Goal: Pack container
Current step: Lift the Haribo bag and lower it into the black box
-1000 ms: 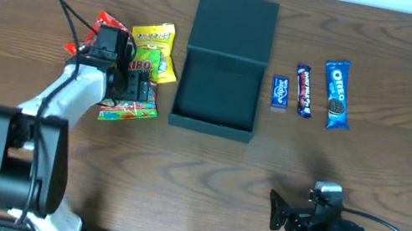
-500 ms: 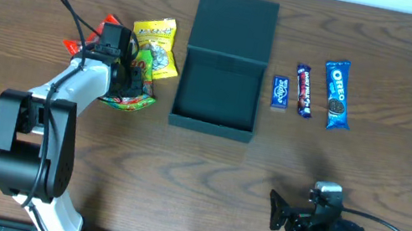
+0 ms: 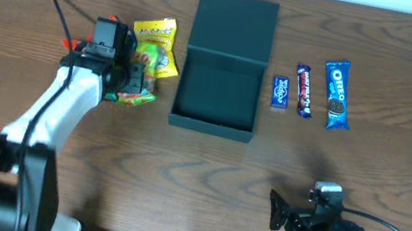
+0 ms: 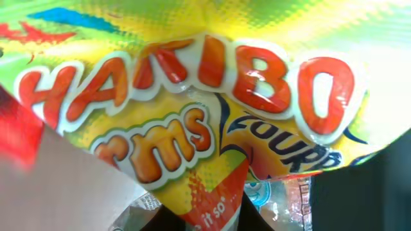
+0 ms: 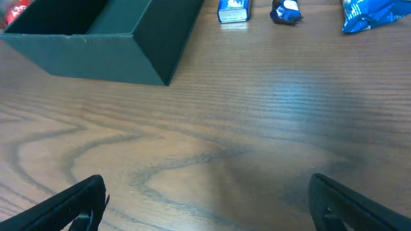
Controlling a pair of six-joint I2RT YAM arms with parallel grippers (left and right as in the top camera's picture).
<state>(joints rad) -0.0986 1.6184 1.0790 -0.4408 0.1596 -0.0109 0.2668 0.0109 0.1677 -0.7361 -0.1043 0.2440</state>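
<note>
The container [image 3: 213,125] is a dark teal box standing open at the table's middle, its lid [image 3: 235,20] laid back behind it; its corner also shows in the right wrist view [image 5: 96,51]. Left of it, my left gripper [image 3: 130,81] is shut on a green-and-orange Haribo packet [image 3: 136,97]. That Haribo packet [image 4: 205,96] fills the left wrist view, its lower edge pinched between the jaws [image 4: 215,221]. My right gripper [image 3: 277,211] rests near the front edge, open [image 5: 207,192] over bare wood.
A yellow packet [image 3: 155,35] and a red packet [image 3: 72,45] lie by the left gripper. Right of the container lie a small blue bar [image 3: 280,91], a dark chocolate bar [image 3: 305,90] and an Oreo pack [image 3: 336,93].
My left gripper has shut on the Haribo packet, which has bunched up and risen off the table. The left arm has lifted slightly. The right arm has not moved.
</note>
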